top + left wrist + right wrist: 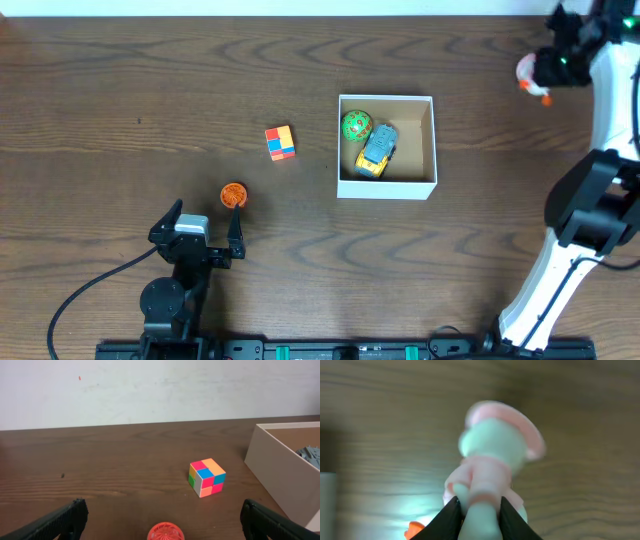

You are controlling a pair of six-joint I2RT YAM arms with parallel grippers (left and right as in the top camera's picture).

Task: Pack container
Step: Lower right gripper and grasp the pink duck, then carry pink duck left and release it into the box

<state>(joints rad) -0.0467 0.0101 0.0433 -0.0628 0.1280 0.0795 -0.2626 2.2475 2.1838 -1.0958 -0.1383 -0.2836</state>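
The container [386, 188] is a square white-walled box with a tan inside, right of the table's middle; its corner shows in the left wrist view [280, 472]. In it lie a green ball [356, 125] and a yellow and grey toy truck [376, 150]. A multicoloured cube [280, 142] [207, 477] sits left of the box. A red lattice ball [233, 194] [165, 531] lies on the table just beyond my open left gripper [205, 222] [162, 520]. My right gripper [548, 70] [479, 512] is shut on a pink and white toy figure [530, 72] [495, 455] at the far right.
The brown wooden table [130, 120] carries everything. A white wall [150, 390] stands behind it. My right arm's white links [600, 150] run along the right edge. A cable [90, 290] trails from the left arm's wrist at the front left.
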